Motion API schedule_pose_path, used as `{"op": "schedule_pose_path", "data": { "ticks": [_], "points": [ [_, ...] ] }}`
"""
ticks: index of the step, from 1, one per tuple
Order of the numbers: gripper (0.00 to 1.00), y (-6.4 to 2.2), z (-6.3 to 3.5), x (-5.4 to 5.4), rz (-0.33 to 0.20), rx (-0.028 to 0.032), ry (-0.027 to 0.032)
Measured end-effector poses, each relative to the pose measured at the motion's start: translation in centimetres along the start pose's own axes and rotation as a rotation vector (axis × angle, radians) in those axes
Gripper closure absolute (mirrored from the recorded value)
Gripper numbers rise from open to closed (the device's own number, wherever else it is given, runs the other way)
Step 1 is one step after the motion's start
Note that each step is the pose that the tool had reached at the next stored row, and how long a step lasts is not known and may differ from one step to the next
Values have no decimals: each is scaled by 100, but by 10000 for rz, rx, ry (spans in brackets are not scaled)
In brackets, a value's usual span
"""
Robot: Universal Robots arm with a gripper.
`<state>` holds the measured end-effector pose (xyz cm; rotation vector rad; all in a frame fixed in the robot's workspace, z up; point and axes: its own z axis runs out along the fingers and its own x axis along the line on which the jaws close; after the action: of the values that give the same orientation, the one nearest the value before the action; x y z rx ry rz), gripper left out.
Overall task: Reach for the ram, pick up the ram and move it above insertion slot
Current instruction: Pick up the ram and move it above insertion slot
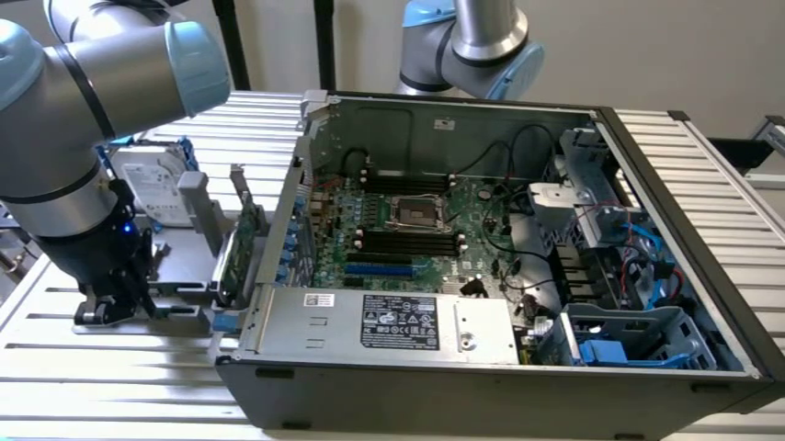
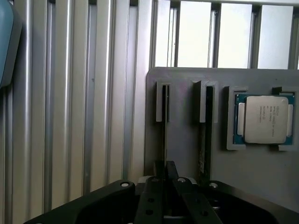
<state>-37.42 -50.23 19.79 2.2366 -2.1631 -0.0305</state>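
Observation:
The ram (image 2: 164, 116) stands on edge in a slot of the grey holder (image 2: 187, 154), seen as a thin dark strip. My gripper (image 2: 165, 170) is right over its near end, with one finger on each side pressed against the stick. A second stick (image 2: 206, 135) stands in the neighbouring slot. In the exterior view my gripper (image 1: 110, 308) is down at the holder (image 1: 172, 266), to the left of the open computer case (image 1: 491, 367). The black memory slots (image 1: 411, 241) lie on the motherboard inside the case.
A processor chip (image 2: 264, 119) rests in a pocket of the holder beside the sticks. A wider green card (image 1: 239, 243) stands upright between the holder and the case wall. A hard drive (image 1: 153, 188) lies behind. A second robot arm (image 1: 472, 46) rises behind the case. The table top (image 1: 123, 386) is ribbed metal.

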Motion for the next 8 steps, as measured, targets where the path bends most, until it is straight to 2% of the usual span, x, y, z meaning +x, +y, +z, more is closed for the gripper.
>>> {"op": "schedule_pose_path", "data": {
  "ticks": [8],
  "points": [
    [87,0,0,0,73,-1,-2]
  ]
}}
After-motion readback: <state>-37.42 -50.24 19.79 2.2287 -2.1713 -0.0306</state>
